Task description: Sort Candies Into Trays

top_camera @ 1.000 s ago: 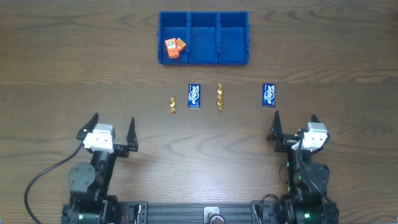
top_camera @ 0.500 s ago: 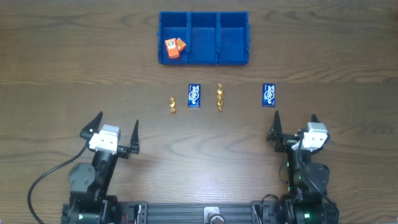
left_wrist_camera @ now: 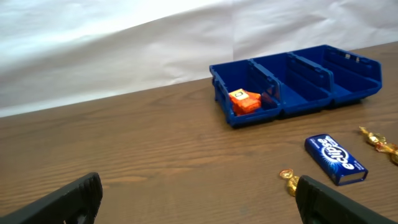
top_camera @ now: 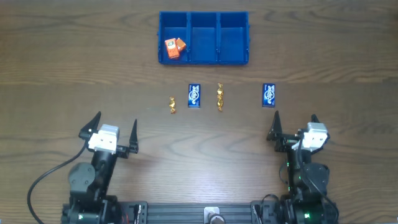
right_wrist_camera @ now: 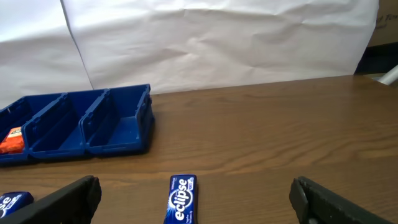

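**A:** Where do the two arms stand?

**B:** The left gripper (top_camera: 116, 118) and the right gripper (top_camera: 295, 116) hover near the front edge of the tabletop (top_camera: 62, 74), well apart from each other. Each has its fingers spread wide and holds nothing.

**A:** How much open room lies ahead of them?

**B:** A bare strip of wood separates the fingers from the candy row. The row reads from left to right: single gold candy (top_camera: 173, 104), left blue pack (top_camera: 194, 96), gold pair (top_camera: 219, 98), right blue pack (top_camera: 268, 95). The first three lie near one another. The right blue pack lies apart from them, straight ahead of the right gripper. A second bare strip separates the row from the blue tray (top_camera: 203, 61), which sits toward the far edge.

**A:** Where are the sorted pieces?

**B:** The orange candies (top_camera: 173, 48) lie in the tray's left compartment, toward its front.

**A:** What do the wrist cameras add?

**B:** They show the tray walls in side profile. They also show a white sheet (left_wrist_camera: 112, 37) standing behind the tabletop's far edge. The overhead camera supplies the spacing of the row and the width of wood to either side.
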You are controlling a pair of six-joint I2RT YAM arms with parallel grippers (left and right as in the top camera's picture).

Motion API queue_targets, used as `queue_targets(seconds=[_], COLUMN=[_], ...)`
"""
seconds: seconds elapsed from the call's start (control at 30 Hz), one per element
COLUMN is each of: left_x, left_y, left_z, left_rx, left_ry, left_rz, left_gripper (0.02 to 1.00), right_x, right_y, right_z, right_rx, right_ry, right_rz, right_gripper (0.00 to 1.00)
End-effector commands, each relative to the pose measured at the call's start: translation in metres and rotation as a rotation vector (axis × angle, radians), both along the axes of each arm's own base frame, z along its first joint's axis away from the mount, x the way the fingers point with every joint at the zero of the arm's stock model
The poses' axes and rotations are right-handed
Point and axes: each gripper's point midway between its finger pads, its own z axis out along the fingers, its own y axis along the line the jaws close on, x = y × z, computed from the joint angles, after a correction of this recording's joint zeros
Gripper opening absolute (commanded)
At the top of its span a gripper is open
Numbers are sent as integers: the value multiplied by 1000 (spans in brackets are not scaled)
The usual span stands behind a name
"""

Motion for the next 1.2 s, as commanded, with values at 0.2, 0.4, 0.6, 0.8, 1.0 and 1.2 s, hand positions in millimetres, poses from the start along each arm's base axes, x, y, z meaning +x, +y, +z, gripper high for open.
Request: queue_targets(seconds=[0.2,0.4,0.6,0.8,1.0,1.2], left_x=[0,0,0,0,0,0], left_y=[0,0,0,0,0,0], left_z=[-17,-17,-17,-17,-17,-17], left_rx=[12,11,12,12,12,12], left_ry=[44,43,43,43,43,43], left_rz=[3,3,3,3,3,3], left_gripper=[998,996,996,996,996,996], right_x=[0,0,-7,-30,-38,8], right_y=[-1,-1,-11,-13,-18,-8], right_z=[0,1,54,120,169,159], right_rx=[-6,0,14,-68,-113,-138], right_ry=[-2,-7,-154,-145,-20,273], right_rz=[-6,-6,-58,-64,-80,-29], right_gripper=[998,998,998,998,998,998])
